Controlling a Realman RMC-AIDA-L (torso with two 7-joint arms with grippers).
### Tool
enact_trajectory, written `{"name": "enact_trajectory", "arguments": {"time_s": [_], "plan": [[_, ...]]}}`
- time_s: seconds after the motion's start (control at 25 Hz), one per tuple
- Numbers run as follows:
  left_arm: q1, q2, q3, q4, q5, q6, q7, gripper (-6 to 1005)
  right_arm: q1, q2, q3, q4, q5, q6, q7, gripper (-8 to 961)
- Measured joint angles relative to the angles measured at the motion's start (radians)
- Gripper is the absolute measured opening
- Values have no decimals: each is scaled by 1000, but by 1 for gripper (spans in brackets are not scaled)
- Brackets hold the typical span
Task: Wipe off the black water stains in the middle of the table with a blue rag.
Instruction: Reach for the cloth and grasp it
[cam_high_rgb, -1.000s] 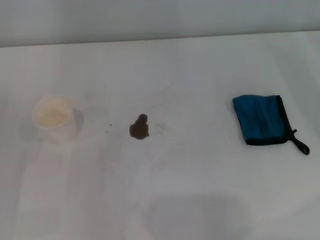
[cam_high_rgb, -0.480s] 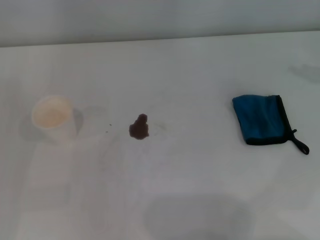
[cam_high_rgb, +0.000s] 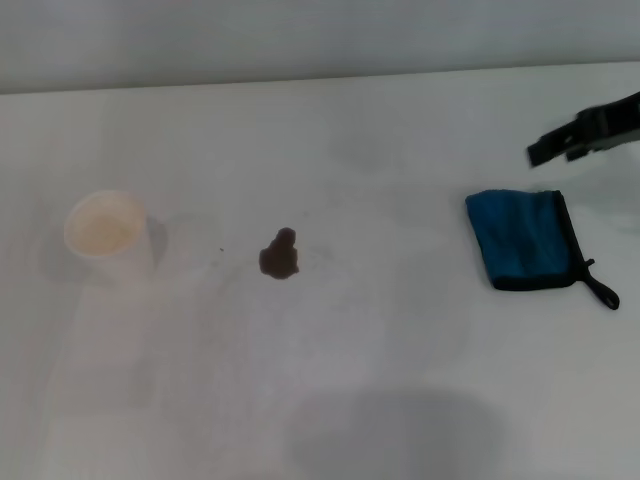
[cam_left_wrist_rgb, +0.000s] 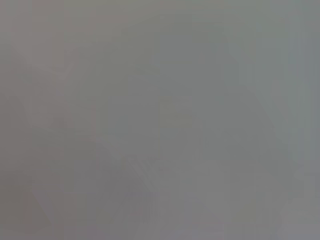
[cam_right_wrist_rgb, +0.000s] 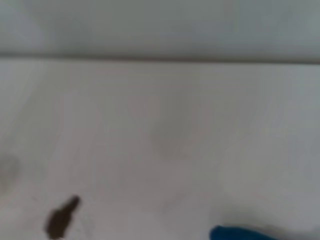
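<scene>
Blue rag (cam_high_rgb: 522, 240) lies flat on the table's (cam_high_rgb: 400, 340) right side, well apart from the dark stain (cam_high_rgb: 279, 255) mid-table. My right gripper (cam_high_rgb: 560, 142) hangs just beyond the rag, holding nothing, partly open.

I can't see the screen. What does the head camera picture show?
A small black water stain sits mid-table, with a blue rag lying flat to its right, untouched. The right gripper, dark, reaches in above the rag's far edge. A pale cup stands at left.
</scene>
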Motion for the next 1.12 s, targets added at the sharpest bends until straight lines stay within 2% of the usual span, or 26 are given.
{"name": "enact_trajectory", "arguments": {"time_s": [0.04, 0.08, 0.16, 0.28, 0.4, 0.6, 0.92, 1.12], "plan": [[0, -1, 0, 1, 0, 0, 1, 890, 0, 0, 0, 0, 0, 0, 0, 624], [0, -1, 0, 2, -1, 0, 1, 890, 13, 18, -25, -17, -49, 3, 10, 623], [0, -2, 0, 6, -1, 0, 1, 890, 26, 32, -117, -30, -106, 2, 40, 622], [-1, -3, 2, 16, -2, 1, 1, 890, 31, 31, -280, -25, -123, -14, 106, 619], [-2, -3, 2, 19, -2, 3, 2, 891, 39, 32, -356, -10, -126, -24, 130, 617], [-11, -3, 6, 45, 0, 3, 20, 891, 51, 31, -394, 71, -137, -71, 131, 614], [-8, -4, 10, 69, 5, 3, 52, 890, 109, 29, -410, 260, -212, -193, 120, 613], [-5, -4, 10, 73, 7, 4, 56, 890, 120, 33, -444, 296, -238, -218, 119, 612]]}}
